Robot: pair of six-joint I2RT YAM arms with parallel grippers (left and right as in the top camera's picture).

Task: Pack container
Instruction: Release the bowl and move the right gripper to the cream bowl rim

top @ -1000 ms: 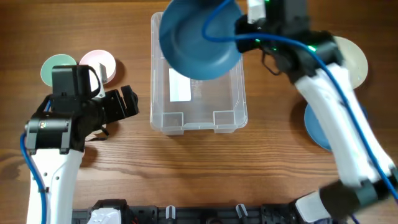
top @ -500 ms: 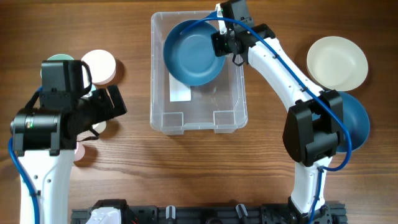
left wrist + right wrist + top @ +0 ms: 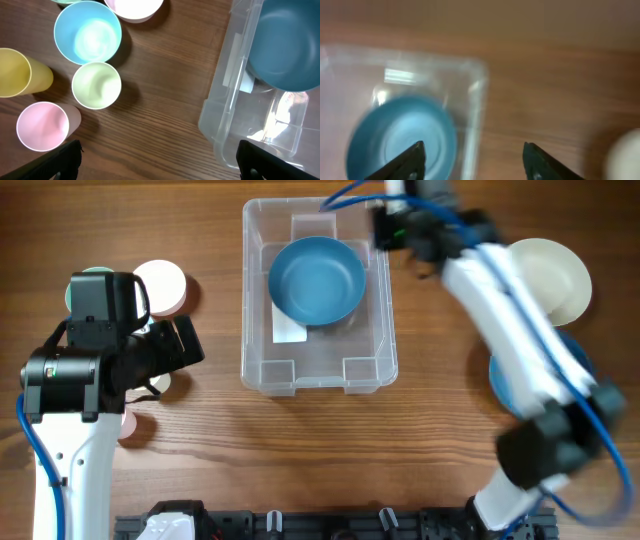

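Observation:
The clear container [image 3: 318,372] stands in the middle of the table with a dark blue bowl [image 3: 317,280] lying flat in its far half, over a white label. My right gripper [image 3: 398,225] hovers, blurred, just outside the container's far right corner. In the right wrist view its jaws [image 3: 475,162] are open, straddling the container's rim [image 3: 477,100], with the blue bowl [image 3: 402,140] below left and free. My left gripper [image 3: 187,348] stands open above bare wood left of the container [image 3: 220,115], nothing between its fingertips [image 3: 65,160].
A cream bowl [image 3: 550,280] and another blue bowl [image 3: 508,385], partly under my right arm, sit to the right. Left of the container stand cups: light blue [image 3: 87,32], pale green [image 3: 96,85], yellow [image 3: 20,72], pink [image 3: 42,125].
My right gripper has opened and let go of the blue bowl, which now lies flat in the container. The right arm has pulled back towards the far right corner.

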